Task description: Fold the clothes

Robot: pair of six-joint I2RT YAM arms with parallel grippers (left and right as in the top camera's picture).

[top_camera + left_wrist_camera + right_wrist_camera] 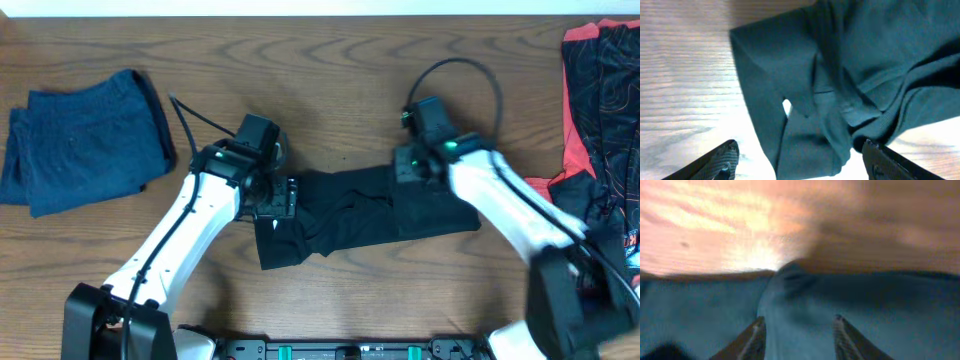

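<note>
A black garment [360, 215] lies crumpled lengthwise on the wooden table at the centre. It fills much of the left wrist view [850, 65] and the lower half of the right wrist view [880, 310]. My left gripper [287, 197] is over the garment's left end. Its fingers [800, 162] are spread wide, with cloth lying between them and not pinched. My right gripper [408, 168] is at the garment's upper right edge. Its fingers [799, 332] are apart and held above the cloth, with a raised ridge of fabric below them.
A folded blue garment [80, 140] lies at the far left of the table. A red and black garment [600, 110] lies at the right edge, partly under my right arm. Bare wood lies beyond the black garment.
</note>
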